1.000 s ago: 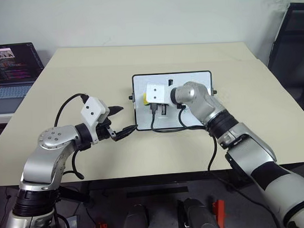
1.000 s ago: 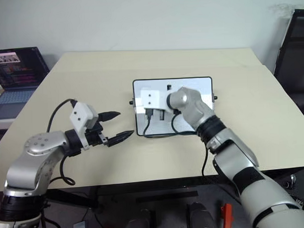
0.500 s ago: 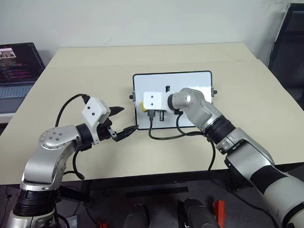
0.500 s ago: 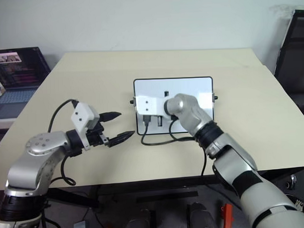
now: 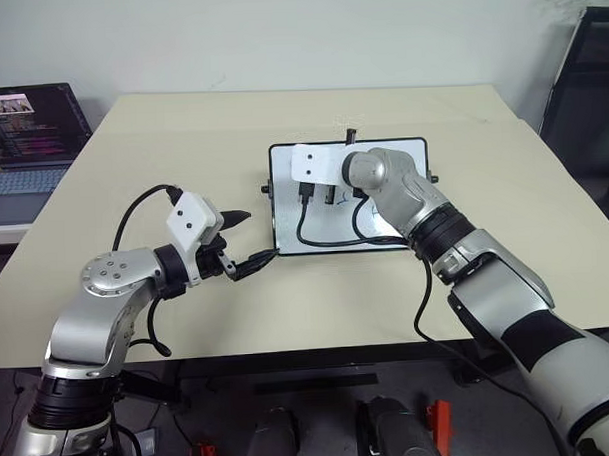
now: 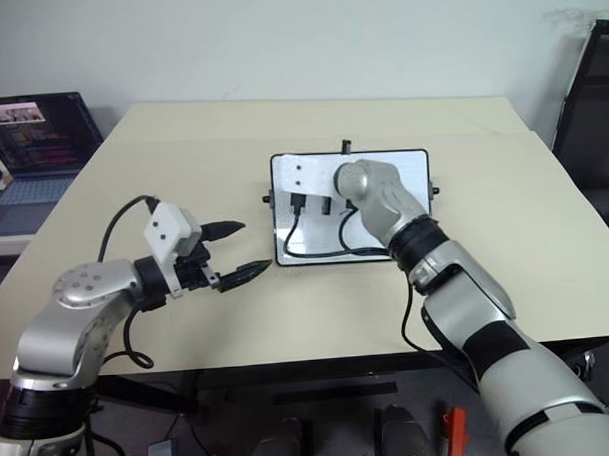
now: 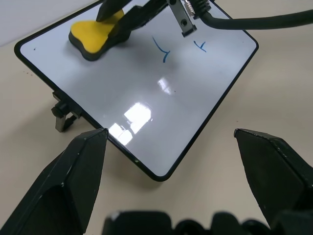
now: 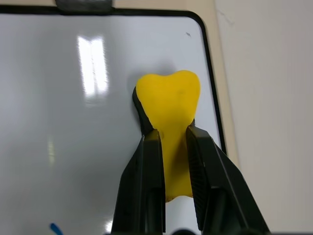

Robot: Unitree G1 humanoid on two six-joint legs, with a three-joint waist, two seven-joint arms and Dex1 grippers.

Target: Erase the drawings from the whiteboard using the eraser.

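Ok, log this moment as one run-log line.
right gripper: shut on yellow eraser, on whiteboard near a corner | left gripper: open, by board edge | blue drawings: unerased

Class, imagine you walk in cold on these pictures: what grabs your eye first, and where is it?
The yellow eraser, pinched in the right claw, sits on the glossy whiteboard near one of its corners. Two small blue drawings remain on the board beside it. The left claw hangs open just off the board's edge, over the beige table.
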